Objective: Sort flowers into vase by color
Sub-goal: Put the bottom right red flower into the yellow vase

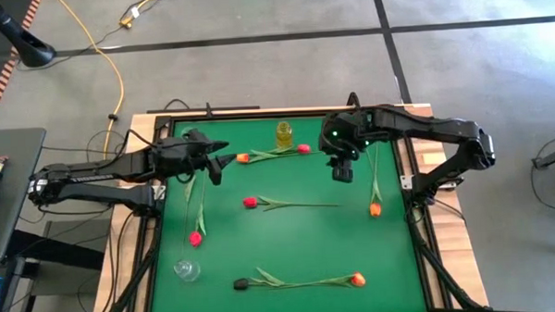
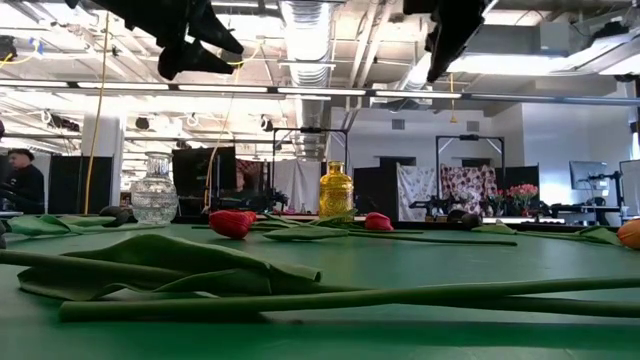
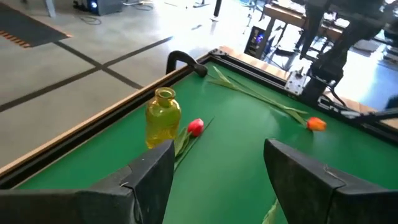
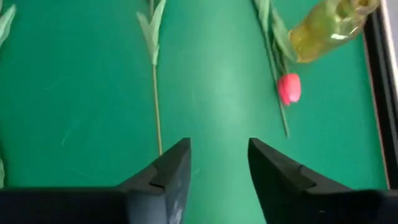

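Several thin tulips lie flat on the green mat. An orange head (image 1: 242,158) and a pink head (image 1: 303,149) lie by the yellow vase (image 1: 284,133). A red one (image 1: 250,202) is mid-table, another red (image 1: 195,238) lies left, and an orange (image 1: 375,209) lies right. A near-black head (image 1: 241,283) and an orange head (image 1: 358,279) lie near the front. A clear vase (image 1: 186,269) stands at the front left. My left gripper (image 1: 218,166) hovers open left of the yellow vase (image 3: 163,118). My right gripper (image 1: 341,175) hovers open to its right, above bare mat (image 4: 219,146).
A black frame (image 1: 408,184) borders the mat on all sides. Bare green mat lies between the mid-table red tulip and the front pair. Beyond the table, the low view shows a room with racks and a person (image 2: 20,180) at far left.
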